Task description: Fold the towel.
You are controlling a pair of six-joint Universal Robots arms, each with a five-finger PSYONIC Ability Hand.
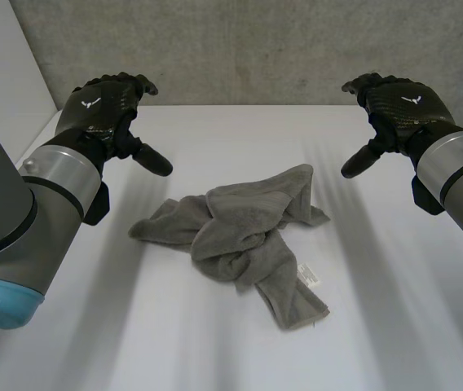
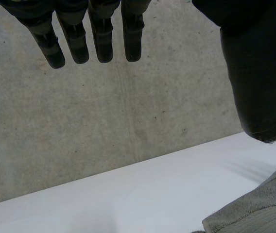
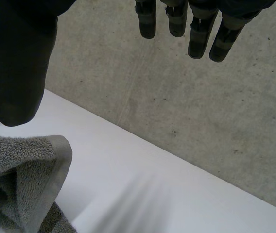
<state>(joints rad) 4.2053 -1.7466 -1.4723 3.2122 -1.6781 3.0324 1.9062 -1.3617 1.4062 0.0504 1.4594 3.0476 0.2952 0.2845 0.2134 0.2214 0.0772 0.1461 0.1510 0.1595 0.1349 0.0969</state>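
A grey towel (image 1: 244, 232) lies crumpled and twisted in the middle of the white table (image 1: 378, 326), with a small white label near its front corner. My left hand (image 1: 105, 106) hovers above the table to the towel's back left, open, holding nothing. My right hand (image 1: 394, 102) hovers at the back right, also open and empty. In the left wrist view the fingers (image 2: 99, 36) hang straight, and a towel edge (image 2: 259, 208) lies below the thumb. In the right wrist view the fingers (image 3: 196, 29) are straight too, with a towel corner (image 3: 26, 179) under the thumb.
A grey concrete wall (image 1: 248, 49) rises behind the table's far edge. A white side panel (image 1: 3, 73) stands at the left.
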